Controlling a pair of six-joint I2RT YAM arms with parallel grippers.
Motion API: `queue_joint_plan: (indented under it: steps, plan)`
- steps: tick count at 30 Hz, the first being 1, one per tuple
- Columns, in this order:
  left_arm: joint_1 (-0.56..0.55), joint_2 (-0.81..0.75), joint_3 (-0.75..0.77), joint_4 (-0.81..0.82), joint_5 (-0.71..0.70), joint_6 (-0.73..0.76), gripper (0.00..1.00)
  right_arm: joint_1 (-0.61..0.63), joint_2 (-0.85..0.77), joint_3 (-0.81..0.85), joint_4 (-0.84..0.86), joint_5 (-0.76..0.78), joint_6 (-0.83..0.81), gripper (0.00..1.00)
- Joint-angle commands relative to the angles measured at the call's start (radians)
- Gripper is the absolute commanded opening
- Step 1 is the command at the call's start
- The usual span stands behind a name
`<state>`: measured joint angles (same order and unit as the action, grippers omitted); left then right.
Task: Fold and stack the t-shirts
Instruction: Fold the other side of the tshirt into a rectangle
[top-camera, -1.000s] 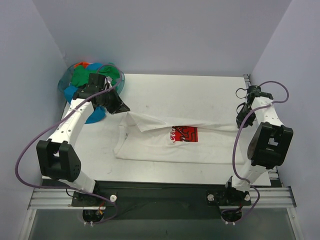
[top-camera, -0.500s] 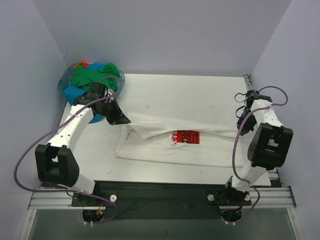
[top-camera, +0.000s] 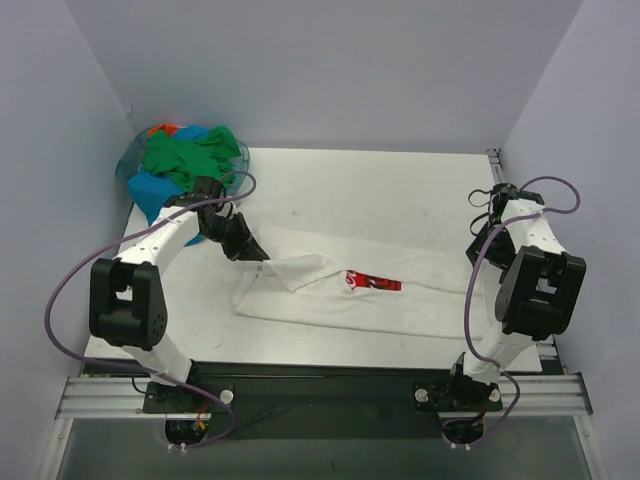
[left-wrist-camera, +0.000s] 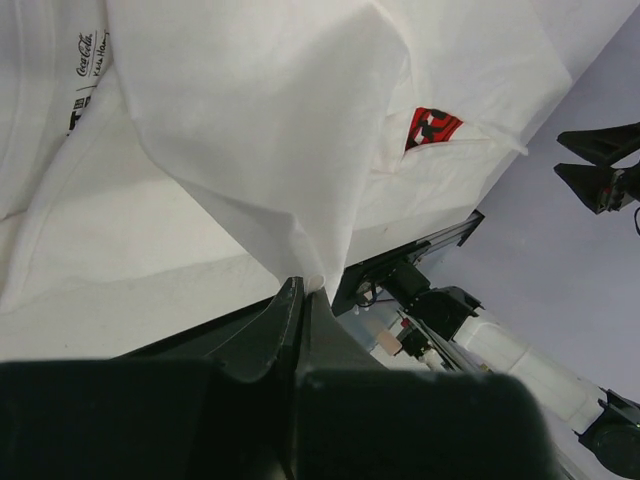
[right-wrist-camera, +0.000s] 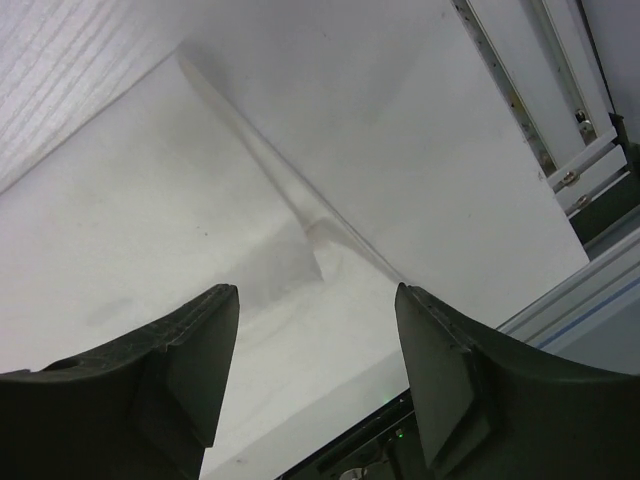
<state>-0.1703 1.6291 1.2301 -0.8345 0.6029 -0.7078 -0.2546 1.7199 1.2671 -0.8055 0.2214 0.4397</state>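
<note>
White table (top-camera: 400, 190) — left gripper (left-wrist-camera: 303, 290) pinching white t-shirt (top-camera: 330, 302) edge; right gripper (right-wrist-camera: 315, 295) jaws apart above table.

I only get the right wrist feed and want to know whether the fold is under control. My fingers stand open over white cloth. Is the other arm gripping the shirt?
Observer: Yes. The left wrist view shows the left gripper shut on a folded edge of the white t-shirt.
Operator: Is the print covered?
Observer: Mostly. From above, the red logo shows only as a narrow strip under the folded-over cloth.
Operator: Are more shirts waiting?
Observer: Yes. A heap of coloured t-shirts, green, blue and orange, sits at the far left corner of the table.
</note>
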Motion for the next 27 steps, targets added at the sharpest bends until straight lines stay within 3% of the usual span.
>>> queue_joint_plan:
  steps: [1, 4, 10, 16, 27]
  plan:
    - [0.003, 0.032, 0.029, 0.029, 0.055, 0.045, 0.0, 0.003, -0.051, 0.015, -0.073, 0.056, 0.045, 0.65]
    - [0.003, 0.052, 0.035, 0.035, 0.058, 0.054, 0.0, 0.023, -0.043, 0.041, -0.072, 0.064, 0.036, 0.65]
    - [0.005, 0.169, 0.121, 0.035, 0.086, 0.09, 0.0, 0.198, 0.012, 0.176, -0.058, 0.032, -0.062, 0.62]
    - [0.009, 0.343, 0.291, -0.006, 0.09, 0.168, 0.0, 0.345, 0.044, 0.233, 0.061, -0.274, -0.079, 0.59]
    - [0.038, 0.505, 0.416, 0.005, 0.014, 0.225, 0.0, 0.65, 0.138, 0.363, 0.146, -0.577, -0.188, 0.55]
